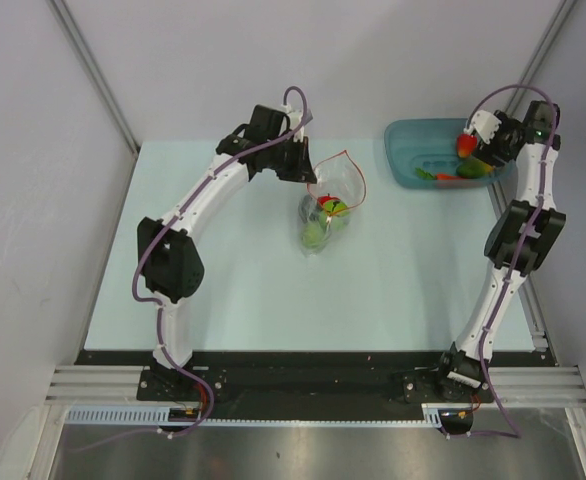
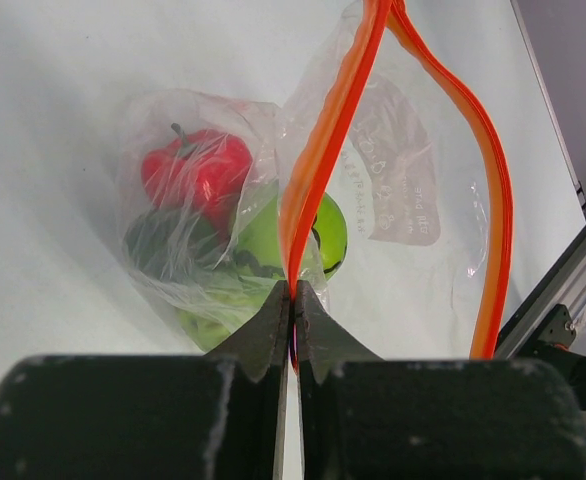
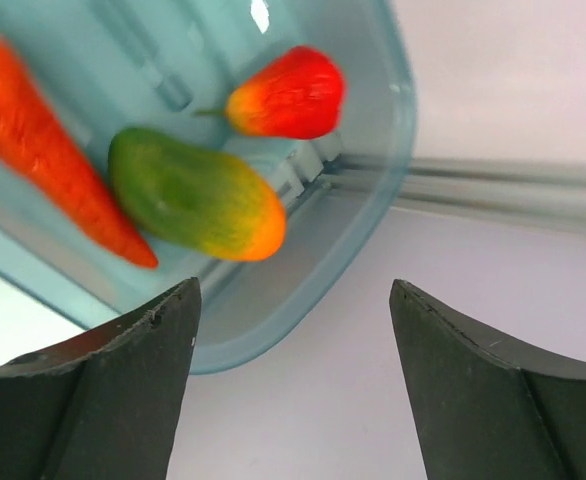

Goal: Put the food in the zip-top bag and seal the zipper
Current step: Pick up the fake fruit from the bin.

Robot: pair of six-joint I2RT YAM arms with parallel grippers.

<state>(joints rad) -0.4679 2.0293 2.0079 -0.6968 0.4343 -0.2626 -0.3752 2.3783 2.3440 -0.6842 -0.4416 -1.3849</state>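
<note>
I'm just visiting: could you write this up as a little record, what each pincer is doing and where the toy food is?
left pincer: shut on the zipper, pinching one lip of the zip-top bag
right pincer: open, empty, over the teal tray corner
bag mouth: gaping, not sealed
in the bag: red piece, green ball, dark green piece
in the tray: carrot, green-orange fruit, red-yellow fruit

The zip-top bag [image 2: 413, 160] is seen as clear, crinkled plastic film; its zipper [image 2: 325, 150] as smooth orange-red plastic. The food [image 3: 198, 195] is finished glossy, the teal tray [image 3: 373, 200] translucent plastic, the fingers [image 3: 113, 400] matt black.
</note>
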